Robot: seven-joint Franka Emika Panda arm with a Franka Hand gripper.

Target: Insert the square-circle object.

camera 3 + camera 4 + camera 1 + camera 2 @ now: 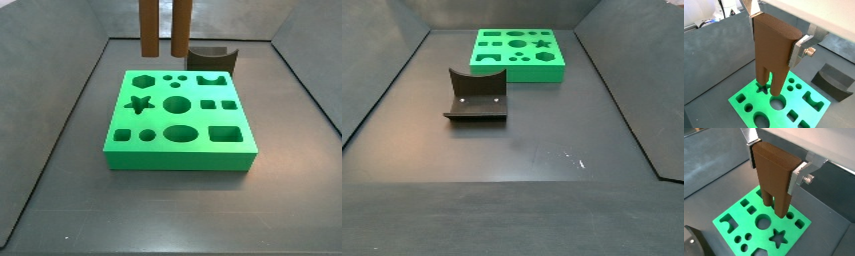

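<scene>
gripper [776, 175] above the board [751, 235], square-circle object [476, 96] held in gripper

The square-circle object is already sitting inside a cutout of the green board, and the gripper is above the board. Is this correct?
Not quite. The square-circle object is held in the gripper, above the green board, as a wrist view shows. The gripper is indeed above the board.
</scene>
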